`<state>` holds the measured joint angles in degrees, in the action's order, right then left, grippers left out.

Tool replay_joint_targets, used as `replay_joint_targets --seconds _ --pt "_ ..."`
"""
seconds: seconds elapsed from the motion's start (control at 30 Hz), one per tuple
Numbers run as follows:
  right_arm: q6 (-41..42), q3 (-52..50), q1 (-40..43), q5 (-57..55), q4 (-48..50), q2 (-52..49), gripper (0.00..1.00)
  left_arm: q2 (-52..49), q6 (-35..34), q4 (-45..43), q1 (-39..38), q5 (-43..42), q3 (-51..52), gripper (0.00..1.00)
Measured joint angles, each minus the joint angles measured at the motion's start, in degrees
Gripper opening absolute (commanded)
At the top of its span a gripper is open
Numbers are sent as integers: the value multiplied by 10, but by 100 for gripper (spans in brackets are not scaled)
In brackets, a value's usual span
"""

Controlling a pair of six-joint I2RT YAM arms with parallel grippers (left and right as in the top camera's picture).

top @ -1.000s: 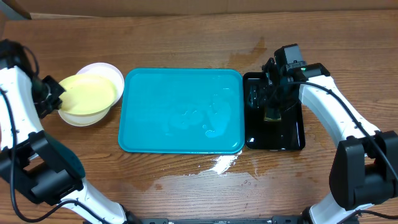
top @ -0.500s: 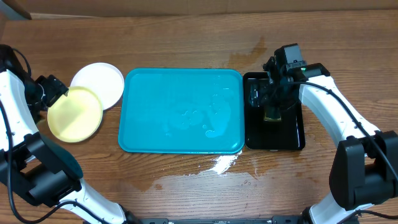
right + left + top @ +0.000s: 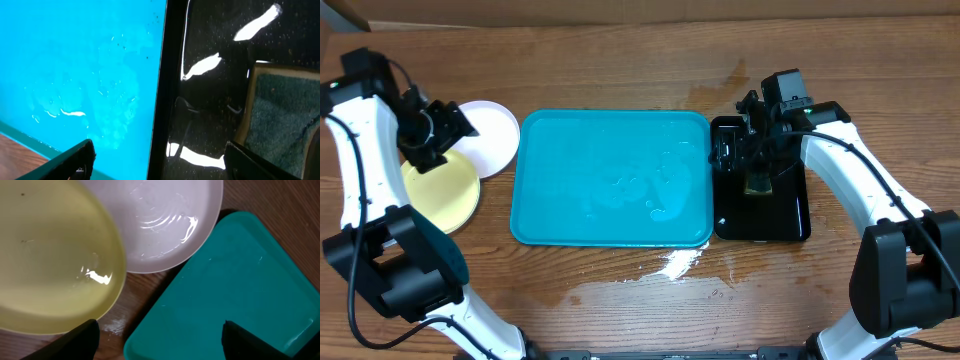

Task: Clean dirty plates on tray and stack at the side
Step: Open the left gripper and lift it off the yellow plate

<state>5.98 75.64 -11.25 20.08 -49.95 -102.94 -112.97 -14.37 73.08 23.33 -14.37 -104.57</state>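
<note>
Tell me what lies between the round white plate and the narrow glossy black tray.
Only the large turquoise rectangular plastic tray, its surface wet, fills that stretch; the overhead view shows it.

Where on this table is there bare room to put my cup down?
The large turquoise plastic tray holds nothing, though it looks wet. Bare wooden table runs behind it, and in front apart from a pale spill. Crowded: left, where a round white plate and a yellow-green plate overlap; right, where the glossy black tray holds a sponge.
</note>
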Motion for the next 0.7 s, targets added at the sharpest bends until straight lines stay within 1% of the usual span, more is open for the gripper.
replay_joint_targets --seconds 0.03,0.1,0.17,0.2,0.27,0.3,0.4,0.43,0.5,0.57,0.7 --pt "0 0 0 -3 4 0 84 0 0 -7 -8 0 0 70" --pt "0 0 0 -13 13 0 84 0 0 -24 -23 0 0 57" --pt "0 0 0 -21 19 0 82 0 4 -38 -40 2 0 47" --pt "0 0 0 -24 19 0 80 0 7 -42 -47 4 0 44" --pt "0 0 0 -33 19 0 79 0 10 -49 -61 6 0 45" --pt "0 0 0 -43 18 0 79 0 10 -54 -70 7 0 50" --pt "10 0 3 -78 23 0 79 0 11 -56 -91 7 0 82" --pt "14 0 8 -88 28 0 81 0 13 -57 -100 7 0 89" --pt "18 0 17 -97 34 0 83 0 13 -57 -115 7 0 96" --pt "21 0 31 -104 49 0 83 0 18 -60 -134 7 0 99" --pt "26 4 58 -114 69 0 90 0 33 -73 -175 9 0 100"
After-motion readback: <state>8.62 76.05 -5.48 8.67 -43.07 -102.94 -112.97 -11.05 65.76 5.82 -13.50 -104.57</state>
